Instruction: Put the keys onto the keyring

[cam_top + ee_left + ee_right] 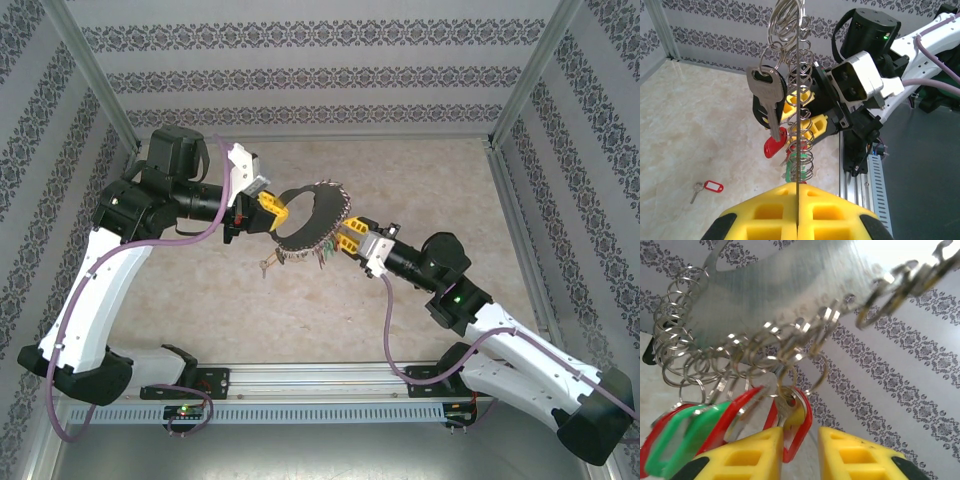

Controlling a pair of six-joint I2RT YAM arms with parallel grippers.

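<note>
One loose key (710,187) with a red tag lies on the desk (685,125), by the keyring's (338,212) near edge. Right jaws, at the keyring's lower right, stand slightly apart around a hanging red tag (806,426); I cannot tell if they pinch it. Left jaws, at the keyring's left, are clamped on its thin edge.

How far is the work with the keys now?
Done: several tagged keys hang on the keyring. In hand: the left gripper clamps the ring's edge, the right gripper, jaws apart, sits at a hanging red tag. Left: a red-tagged key lies on the table.
</note>
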